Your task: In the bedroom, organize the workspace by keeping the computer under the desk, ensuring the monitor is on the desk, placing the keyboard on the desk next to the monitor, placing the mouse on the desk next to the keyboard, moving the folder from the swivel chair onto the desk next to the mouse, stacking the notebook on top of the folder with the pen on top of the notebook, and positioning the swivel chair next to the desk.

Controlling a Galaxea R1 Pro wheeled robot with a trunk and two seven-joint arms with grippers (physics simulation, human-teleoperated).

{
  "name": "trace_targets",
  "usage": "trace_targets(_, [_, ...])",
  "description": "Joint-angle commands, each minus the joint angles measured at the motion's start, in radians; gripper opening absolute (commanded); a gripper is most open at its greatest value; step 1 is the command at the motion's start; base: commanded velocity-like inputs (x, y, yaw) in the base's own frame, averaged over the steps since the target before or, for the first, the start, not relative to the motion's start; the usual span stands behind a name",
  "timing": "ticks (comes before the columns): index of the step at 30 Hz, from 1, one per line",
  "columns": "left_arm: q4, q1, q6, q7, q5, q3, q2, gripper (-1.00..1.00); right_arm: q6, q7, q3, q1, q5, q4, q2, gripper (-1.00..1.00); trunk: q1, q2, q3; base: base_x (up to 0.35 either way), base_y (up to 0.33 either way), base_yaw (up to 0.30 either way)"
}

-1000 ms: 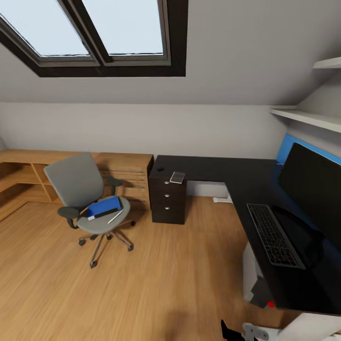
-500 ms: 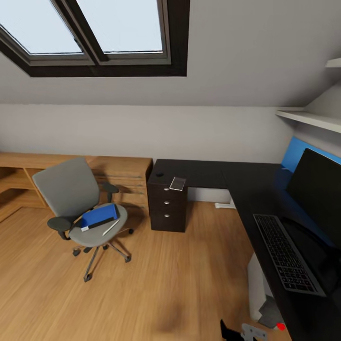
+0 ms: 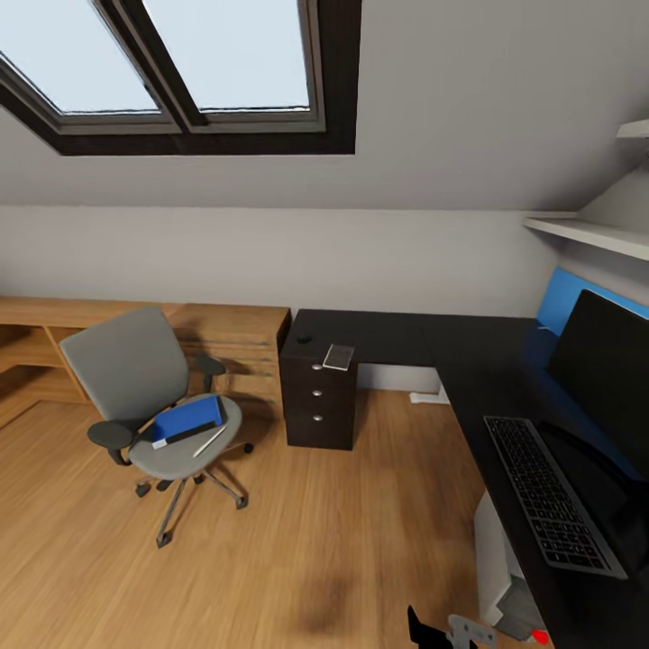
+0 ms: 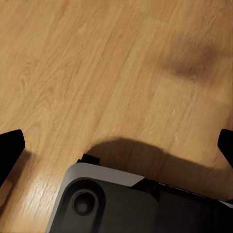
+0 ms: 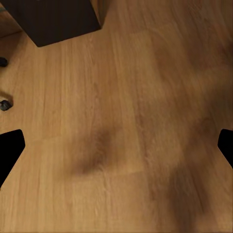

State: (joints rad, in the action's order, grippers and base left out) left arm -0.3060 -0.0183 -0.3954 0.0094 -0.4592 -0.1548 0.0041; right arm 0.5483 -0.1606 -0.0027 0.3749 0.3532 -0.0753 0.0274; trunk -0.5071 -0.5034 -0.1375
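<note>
Blue folder (image 3: 188, 420) and pen (image 3: 208, 441) still lie on the chair (image 3: 149, 397) as the head view moves forward, so the carry to the desk (image 3: 505, 379) is yet to start; both grippers (image 4: 116, 145) (image 5: 116, 145) hang wide open, empty, above floor

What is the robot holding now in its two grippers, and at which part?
Nothing is held. The left gripper and the right gripper are both open, with just the wooden floor between their fingertips.
</note>
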Motion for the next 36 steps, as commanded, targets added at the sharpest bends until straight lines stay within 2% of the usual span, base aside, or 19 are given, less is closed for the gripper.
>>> trace_targets(1, [0.001,-0.001,-0.004,0.001,-0.009,-0.007,0.0,1.0,0.006,-0.009,0.0,0.001,0.011,0.001,0.0,1.0,0.0,-0.002,0.0,0.005,0.0,0.0])
trace_targets(9, [0.0,-0.001,-0.004,0.001,-0.009,-0.008,-0.001,1.0,0.018,-0.008,-0.001,0.001,0.012,0.002,0.0,1.0,0.0,-0.002,0.012,0.002,0.0,0.0])
trace_targets(24, [0.001,-0.001,-0.002,0.001,-0.01,-0.009,-0.001,1.0,0.021,-0.008,0.0,0.001,0.011,0.002,0.002,1.0,0.057,0.103,0.082,0.0,0.0,0.0])
trace_targets(36, [0.004,-0.001,-0.002,0.001,-0.01,-0.009,-0.002,1.0,0.021,-0.008,0.0,0.001,0.011,0.002,0.002,1.0,0.057,0.103,0.1,0.0,0.0,0.0])
